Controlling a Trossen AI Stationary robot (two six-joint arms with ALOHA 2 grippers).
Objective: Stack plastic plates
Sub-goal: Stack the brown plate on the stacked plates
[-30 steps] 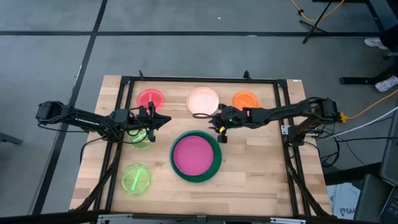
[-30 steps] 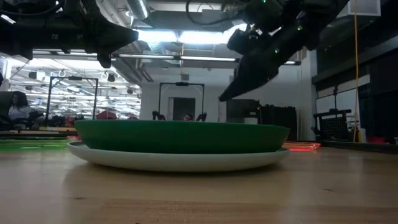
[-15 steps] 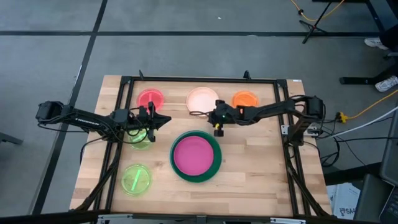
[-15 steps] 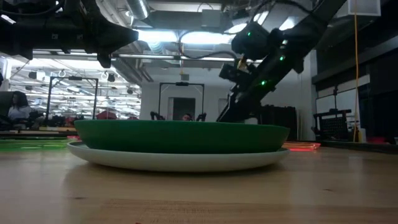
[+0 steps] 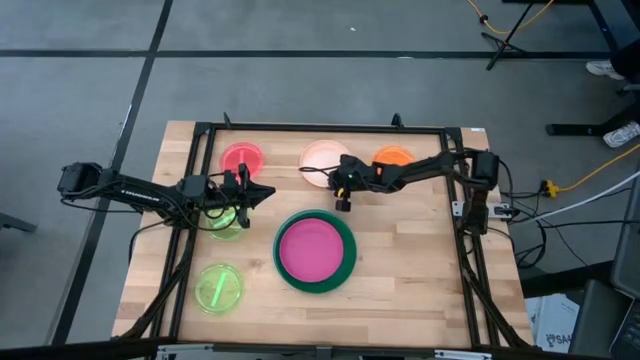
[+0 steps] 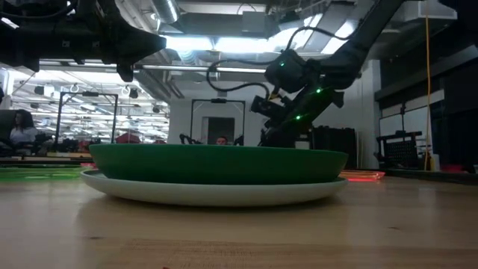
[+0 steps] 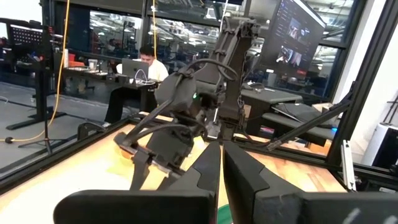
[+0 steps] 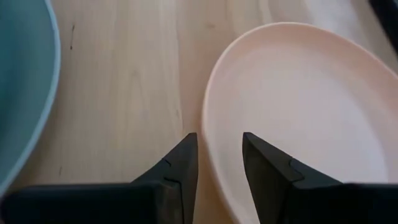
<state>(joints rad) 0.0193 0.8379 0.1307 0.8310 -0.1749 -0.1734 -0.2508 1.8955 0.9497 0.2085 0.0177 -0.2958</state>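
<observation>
Bench (image 5: 420, 270): pale wood planks, black metal frame round the edge, on grey floor; cables and stand legs at upper right of the high view. Low view looks into a lit workshop w/ a dark door frame at centre; a person sits at far left. Left wrist view shows a person at a desk w/ a laptop, monitors behind.

Plates:
- Dark green plate (image 5: 346, 262), centre of high view, w/ magenta plate (image 5: 311, 251) lying in it. In low view the green one sits on a pale plate (image 6: 216, 193) whose rim shows beneath.
- Cream plate (image 5: 320, 157), upper centre.
- Red plate (image 5: 241, 157), upper left, near the frame bar.
- Orange plate (image 5: 394, 155), upper right, partly under the right arm.
- Neon green plate (image 5: 219, 288), lower left, apart from the rest.
- Second neon green plate (image 5: 226, 228), left of centre, mostly under the left gripper.

Right gripper (image 5: 341, 190): at the cream plate's lower right edge, low over the bench. Right wrist view: fingers (image 8: 267, 171) narrowly apart, straddling the cream rim, holding nothing.

Left gripper (image 5: 262, 192): mid-left, raised above the bench; fingers nearly together, nothing between.

Open room: bare wood along the lower edge and lower right; narrow gap between cream plate and the centre stack.
</observation>
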